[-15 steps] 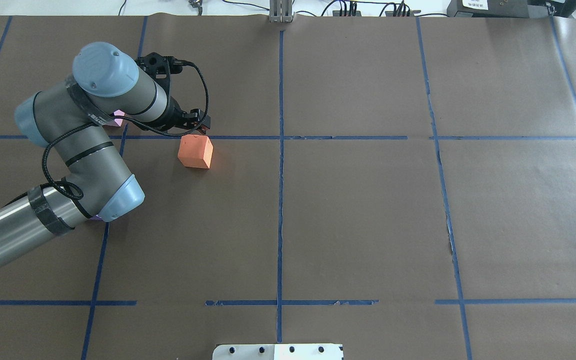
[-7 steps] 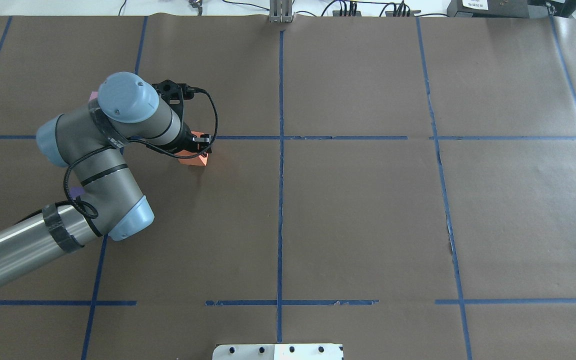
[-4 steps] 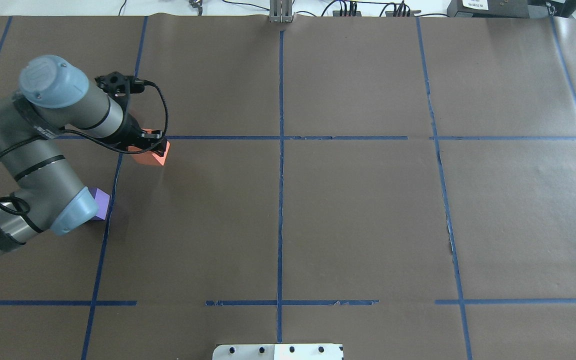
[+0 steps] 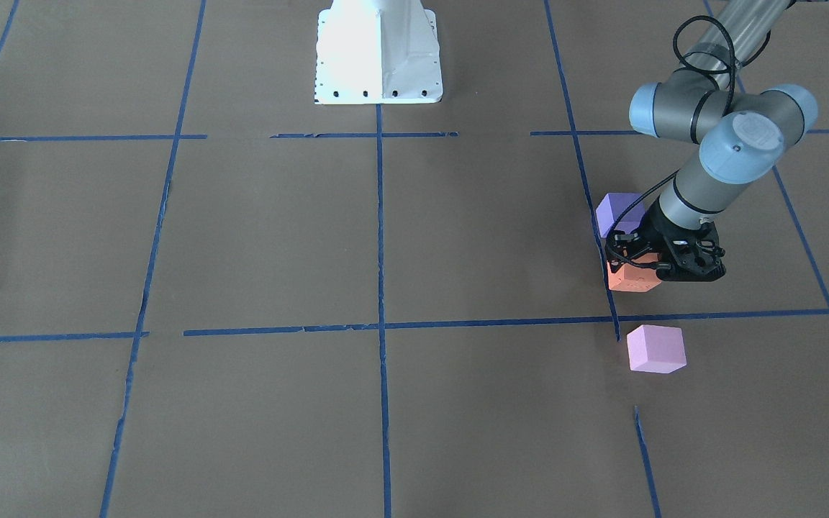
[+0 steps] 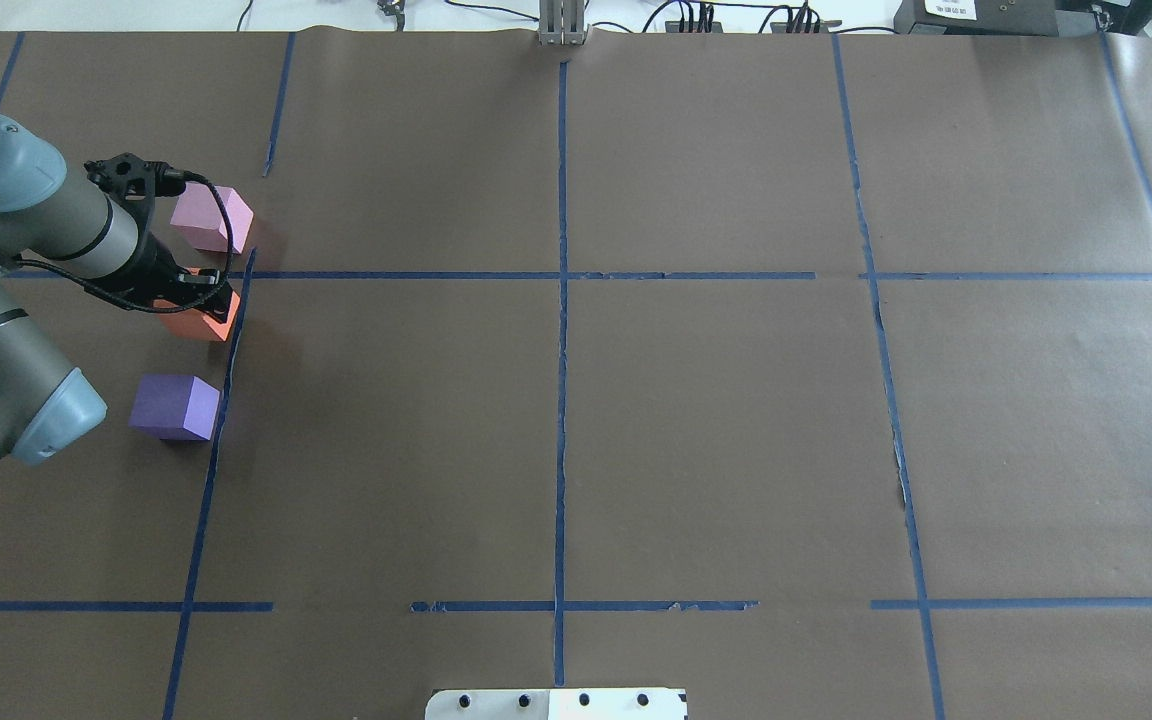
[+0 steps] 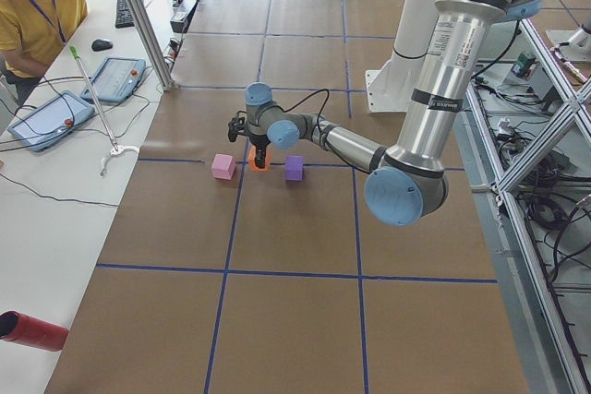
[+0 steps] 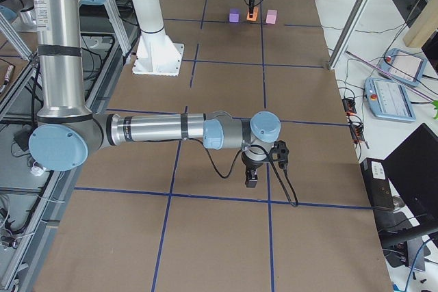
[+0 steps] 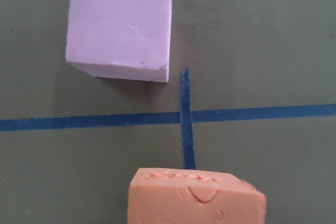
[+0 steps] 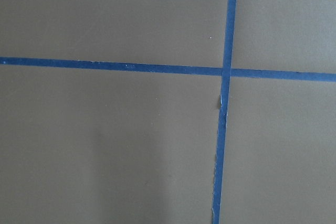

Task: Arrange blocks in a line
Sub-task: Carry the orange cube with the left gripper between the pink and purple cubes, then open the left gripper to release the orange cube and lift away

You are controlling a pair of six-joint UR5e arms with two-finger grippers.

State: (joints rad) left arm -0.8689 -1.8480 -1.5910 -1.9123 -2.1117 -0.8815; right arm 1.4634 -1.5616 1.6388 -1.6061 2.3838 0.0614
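My left gripper is shut on the dented orange block and holds it low over the brown table, by a blue tape line. The pale pink block lies just beyond it and the dark purple block just nearer the robot, so the three stand roughly in a row. The left wrist view shows the orange block at the bottom and the pink block ahead. My right gripper shows only in the exterior right view, low over the table far from the blocks; I cannot tell whether it is open.
Blue tape lines divide the brown paper table into squares. The white robot base plate sits at the table's robot side. An operator sits beyond the far edge with tablets.
My left gripper closed on the orange block near the table's left middle and carried it left, to between the pink and purple blocks. The arm no longer hides those two.
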